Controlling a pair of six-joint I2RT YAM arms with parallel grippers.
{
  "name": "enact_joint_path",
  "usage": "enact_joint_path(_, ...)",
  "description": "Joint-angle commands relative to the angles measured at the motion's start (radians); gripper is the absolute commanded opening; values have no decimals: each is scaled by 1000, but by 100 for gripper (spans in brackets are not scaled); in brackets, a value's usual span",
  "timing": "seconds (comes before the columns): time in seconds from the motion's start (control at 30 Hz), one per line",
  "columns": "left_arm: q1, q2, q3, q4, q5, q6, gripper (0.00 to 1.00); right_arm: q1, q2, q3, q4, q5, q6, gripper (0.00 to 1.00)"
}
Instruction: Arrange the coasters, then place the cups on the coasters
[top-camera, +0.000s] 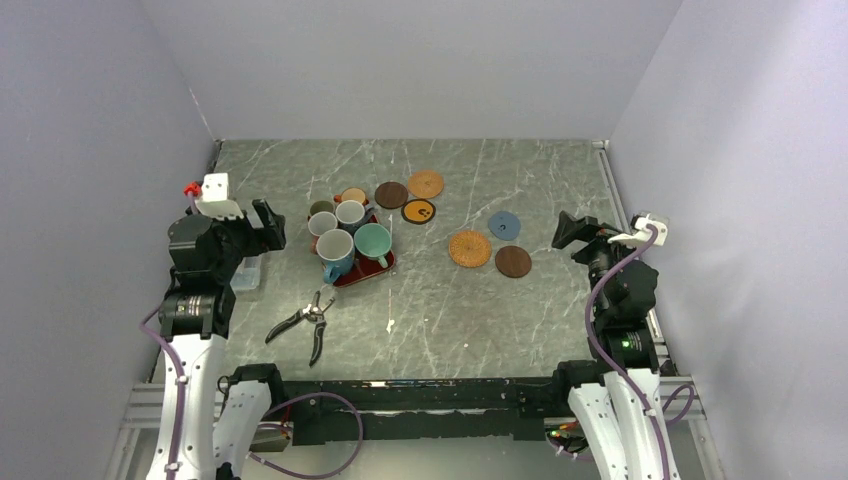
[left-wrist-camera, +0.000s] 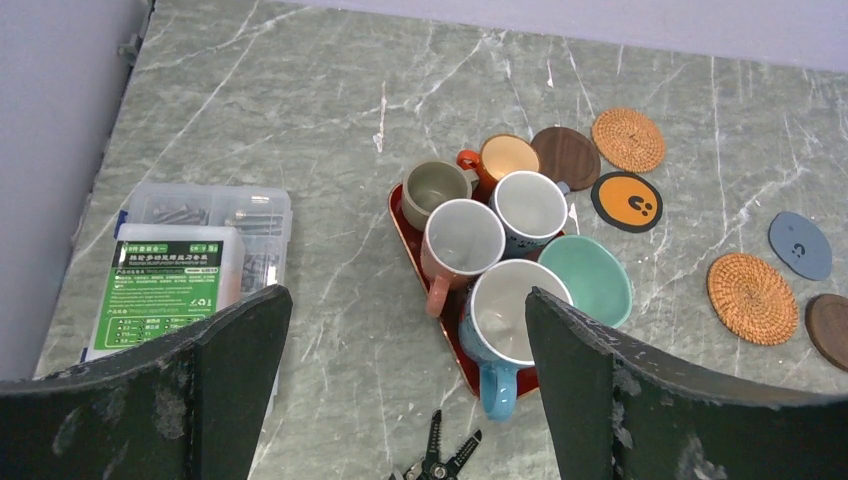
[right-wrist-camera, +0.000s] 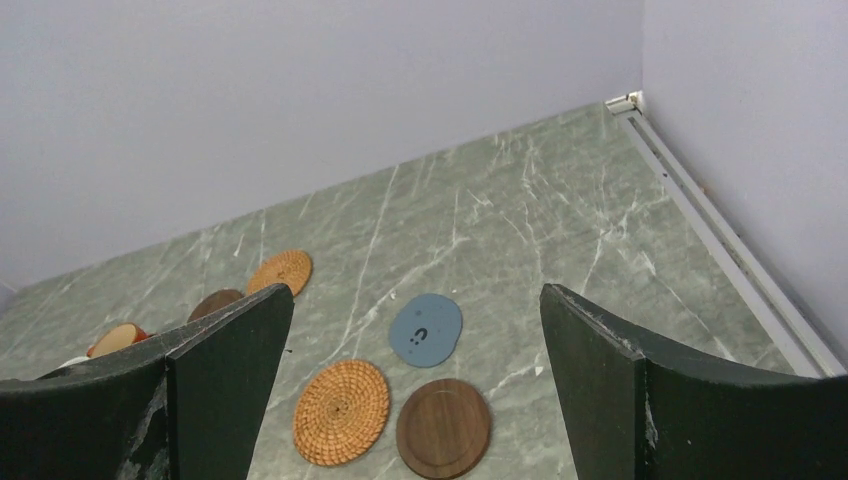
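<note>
Marble table (top-camera: 450, 330) bears coasters (top-camera: 470, 248) near the right gripper (top-camera: 566, 232).

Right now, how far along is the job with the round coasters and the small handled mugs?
Nothing looks done. The six small handled mugs cluster at the red rectangular tray; none sits on a coaster. In hand: nothing; the left gripper and right gripper are open, empty. Left: arrange the six thin round coasters, including the black orange-faced disc and the blue disc, then move every mug.

Cluster of cups (top-camera: 372, 242) at a red tray (top-camera: 357, 279), loose coasters (top-camera: 470, 248) to its right, pliers (top-camera: 305, 322) on the near side.
</note>
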Motion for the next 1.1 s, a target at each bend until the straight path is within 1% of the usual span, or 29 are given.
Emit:
enact_joint_path(0.0,-12,26,2,48,-17,-25,94,-2,13,17,36,21,0,100)
enact_joint_path(0.1,-20,44,8,55,-40,-49,94,-3,9,12,37,20,-2,100)
enact_joint_path(0.17,-29,55,6,62,-25,-53,94,-2,5,-2,52,0,-18,100)
enact_joint_path(0.23,-44,72,-3,63,-27,-36,94,-2,8,-20,71,-48,-41,100)
enact_joint_path(0.33,-76,128,9,51,-58,-24,94,-2,43,-24,114,-186,-77,100)
enact_joint_path(0.4,-83,181,52,44,1,-28,94,-3,98,0,102,-237,-88,100)
enact_joint_path(0.47,-83,252,130,29,70,-53,94,-3,169,36,80,-295,-95,100)
enact_joint_path(0.53,-83,347,227,-18,118,-79,94,2,248,64,50,-344,-100,99)
enact_joint_path(0.57,-101,387,275,-42,139,-92,94,9,284,77,40,-359,-102,98)
enact_joint_path(0.67,-108,462,334,-36,188,-112,94,73,384,124,-17,-332,-124,95)
enact_joint_path(0.77,-108,468,290,35,174,-107,94,218,492,191,-101,-171,-142,91)
enact_joint_path(0.83,-108,458,259,40,157,-86,94,312,574,229,-133,-70,-134,87)
enact_joint_path(0.9,-108,436,223,31,122,-61,94,384,647,258,-135,-51,-112,83)
enact_joint_path(0.97,-110,406,181,39,72,-56,94,429,722,280,-107,-57,-87,81)
enact_joint_path(1.07,-126,384,169,43,37,-34,94,496,859,347,-84,-39,-57,77)
